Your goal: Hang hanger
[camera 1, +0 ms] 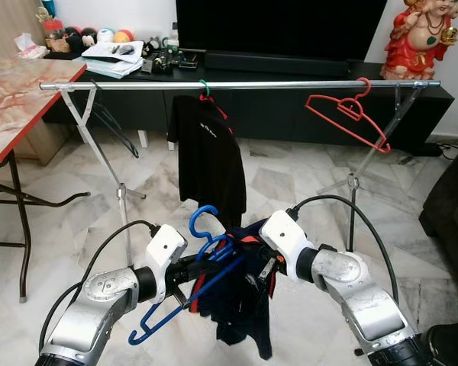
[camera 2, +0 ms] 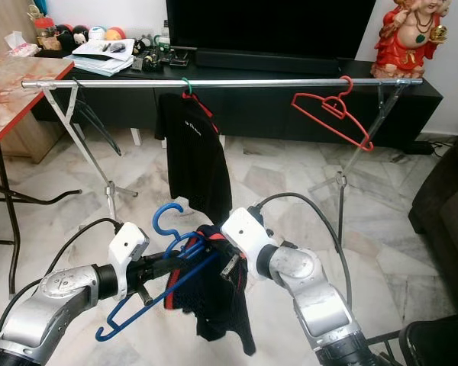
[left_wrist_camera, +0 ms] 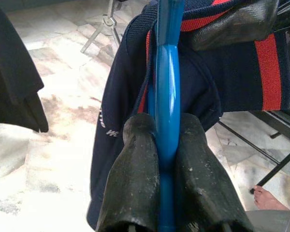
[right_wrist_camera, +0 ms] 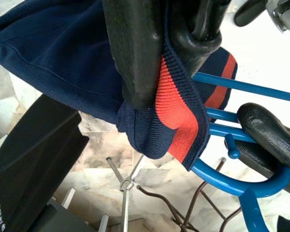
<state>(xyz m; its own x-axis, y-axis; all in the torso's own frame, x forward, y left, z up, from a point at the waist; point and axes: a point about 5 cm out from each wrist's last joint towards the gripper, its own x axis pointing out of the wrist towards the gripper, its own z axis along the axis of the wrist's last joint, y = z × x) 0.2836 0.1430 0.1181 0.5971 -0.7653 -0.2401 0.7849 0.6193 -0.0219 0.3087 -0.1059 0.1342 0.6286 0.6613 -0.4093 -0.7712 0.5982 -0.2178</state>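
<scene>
A blue plastic hanger (camera 1: 201, 219) is held low in front of me, with my left gripper (camera 1: 208, 267) shut on its neck; in the left wrist view both black fingers (left_wrist_camera: 135, 183) pinch the blue hanger (left_wrist_camera: 167, 96). A navy shirt (camera 1: 240, 320) with a red-striped collar (right_wrist_camera: 179, 116) droops over the hanger. My right gripper (camera 1: 253, 276) is shut on that collar, and its fingers (right_wrist_camera: 135, 48) clamp the cloth just beside the blue hanger (right_wrist_camera: 241, 179). The silver clothes rail (camera 1: 237, 85) stands beyond, above both grippers.
A black shirt (camera 1: 210, 160) on a green hanger and an empty red hanger (camera 1: 351, 114) hang on the rail. A marble-topped table (camera 1: 15, 99) is at the left, a dark sofa (camera 1: 450, 206) at the right, a TV cabinet (camera 1: 290, 69) behind. A person's foot (left_wrist_camera: 268, 195) rests on the floor.
</scene>
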